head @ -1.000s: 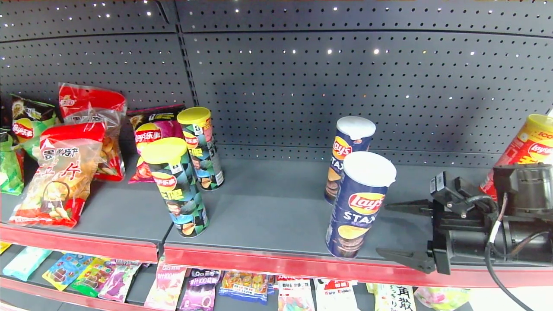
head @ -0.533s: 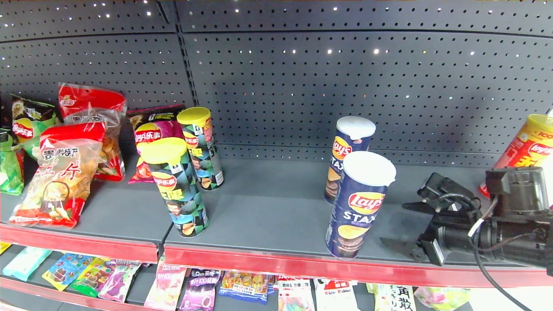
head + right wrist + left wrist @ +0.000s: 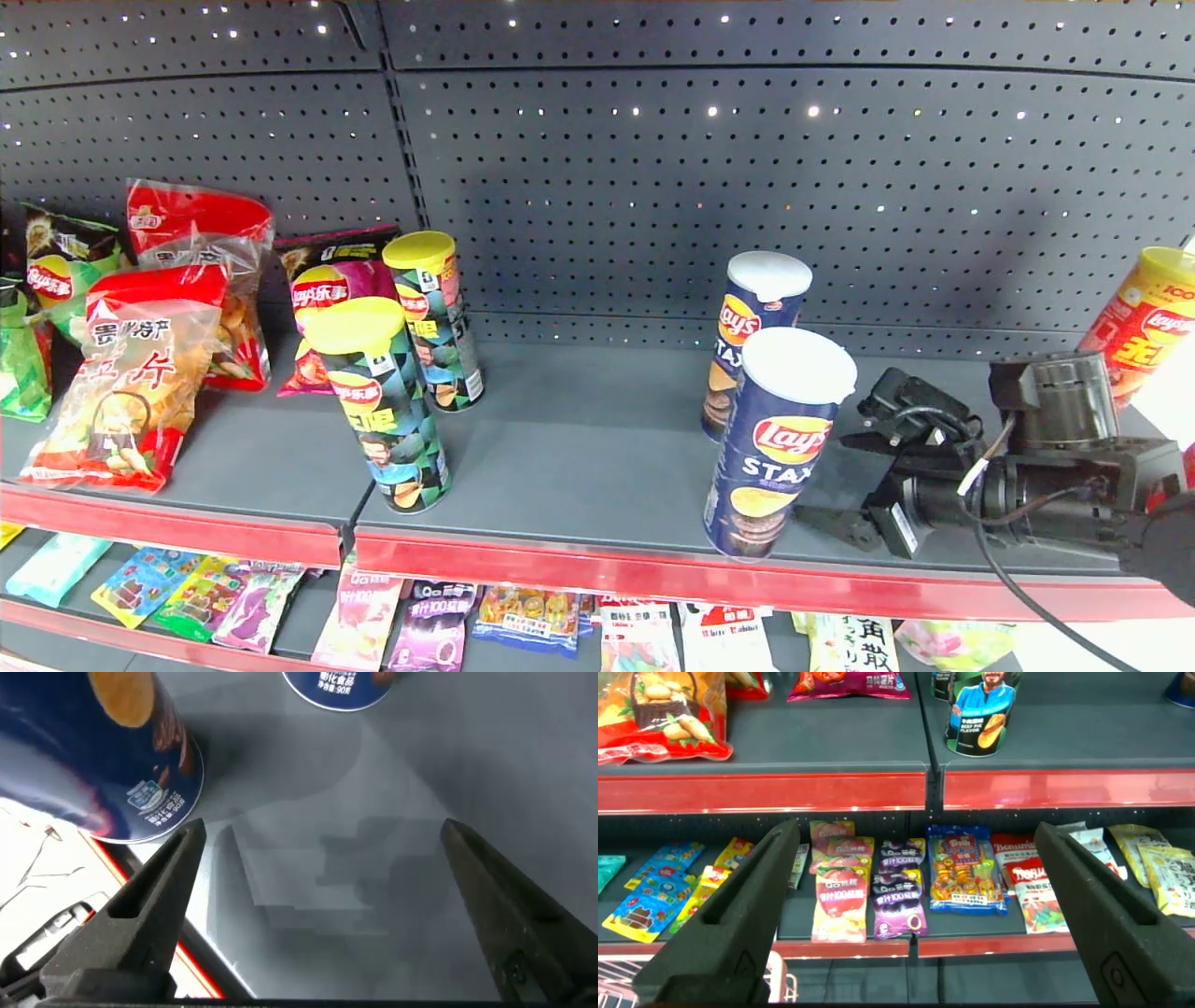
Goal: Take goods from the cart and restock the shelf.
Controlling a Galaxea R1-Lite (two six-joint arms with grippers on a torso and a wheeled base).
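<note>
The front blue can (image 3: 780,439) stands upright on the shelf (image 3: 579,448) just ahead of my right gripper (image 3: 826,476), touching neither finger, so this placement looks done; more goods likely remain. That gripper is tilted downward, fingers spread and empty. My left gripper (image 3: 915,829), likewise spread, holds nothing

Two blue cans (image 3: 775,439), two teal cans (image 3: 383,401), one red can (image 3: 1144,317).

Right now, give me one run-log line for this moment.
right jaws: open, empty, beside front blue chip can | left jaws: open, empty, facing lower-shelf snack packets
</note>
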